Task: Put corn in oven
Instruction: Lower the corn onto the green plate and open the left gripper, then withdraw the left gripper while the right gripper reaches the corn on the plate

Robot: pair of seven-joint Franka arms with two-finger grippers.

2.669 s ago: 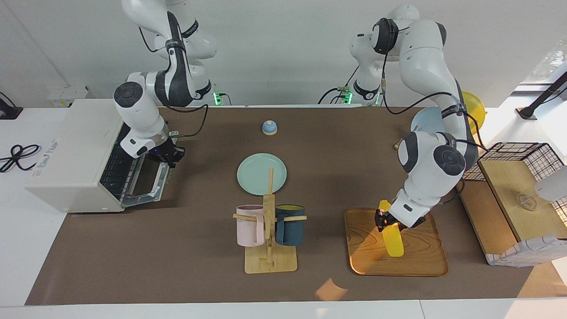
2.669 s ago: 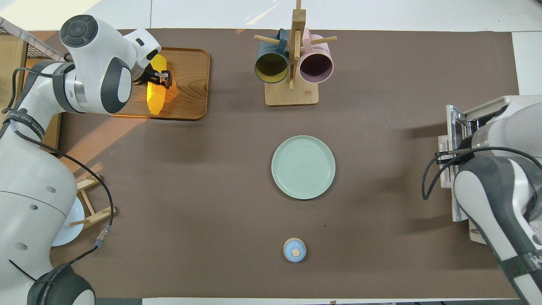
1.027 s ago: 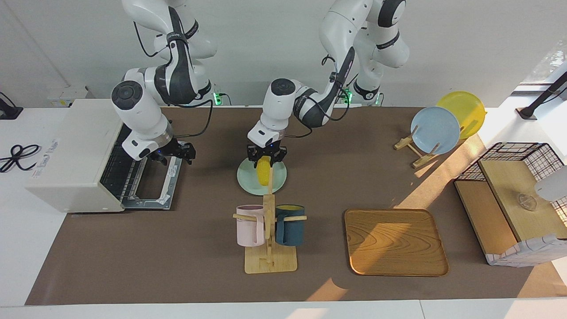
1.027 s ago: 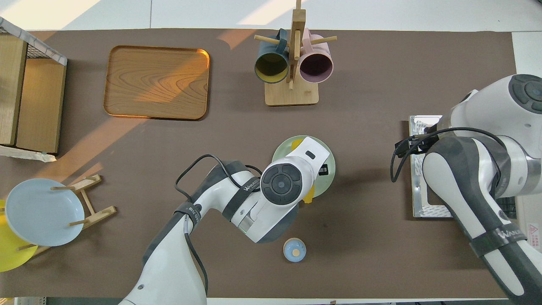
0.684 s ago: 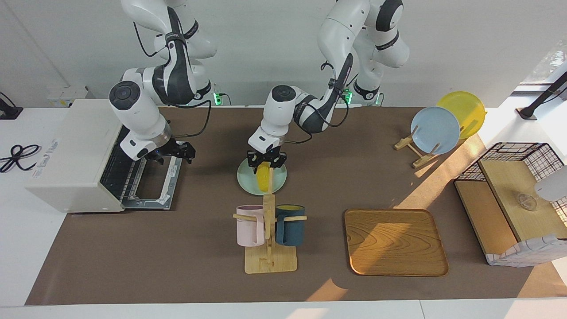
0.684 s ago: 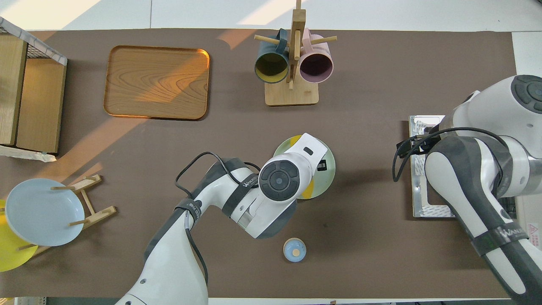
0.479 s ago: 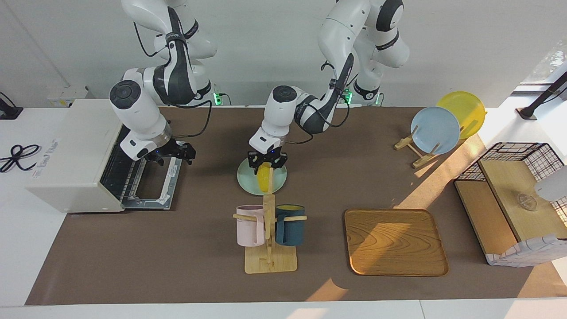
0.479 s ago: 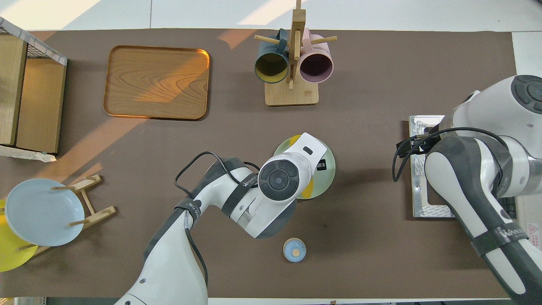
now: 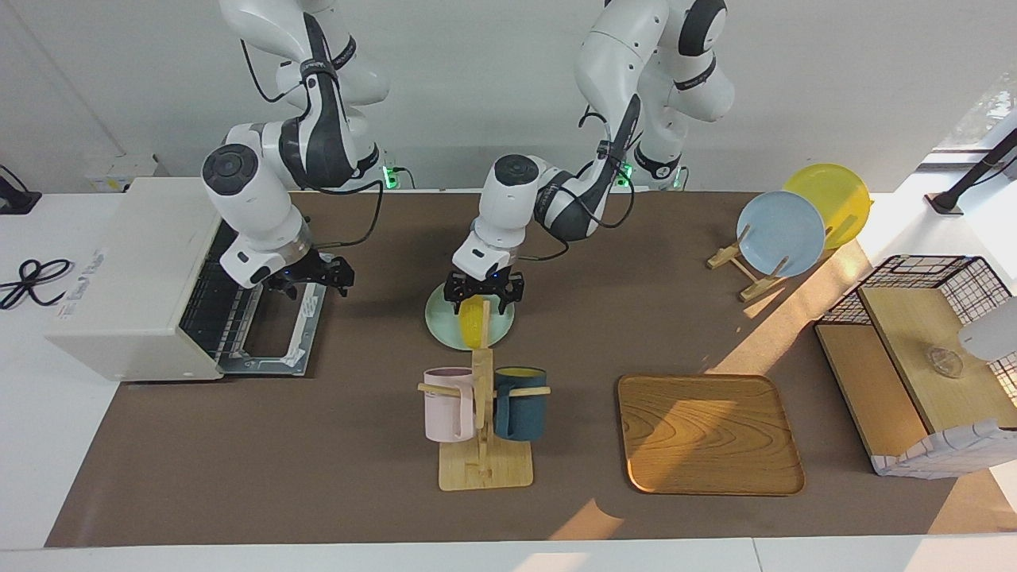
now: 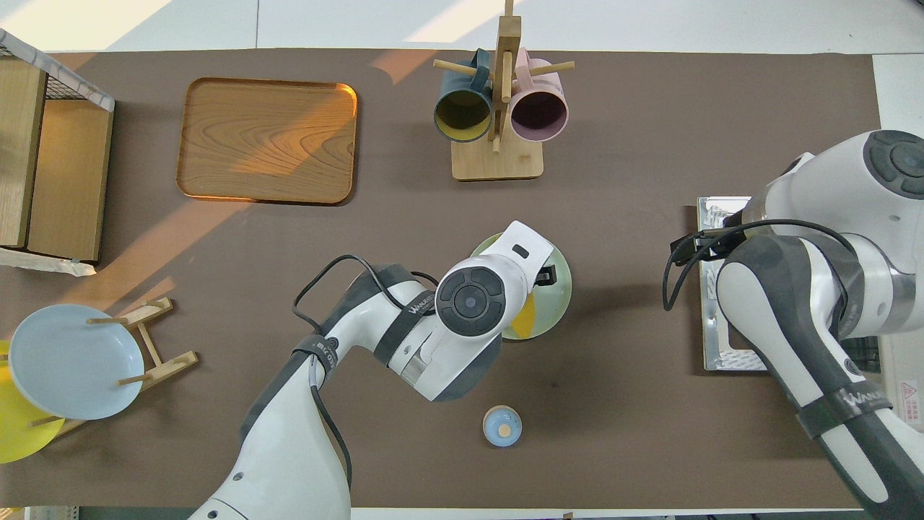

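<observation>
Frame centre: corn (image 9: pixel 473 325) lies on plate (image 9: pixel 442 326), likely a handover spot. Left tool (image 9: pixel 483 291) spread wide above it. Right tool (image 9: pixel 311 277), also wide, over oven (image 9: pixel 131 278) door.

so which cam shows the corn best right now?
Facing view. The corn lies partly hidden on the green plate, with the left gripper open just above its upper end. In the overhead view the left arm covers most of it; only a yellow sliver shows.
</observation>
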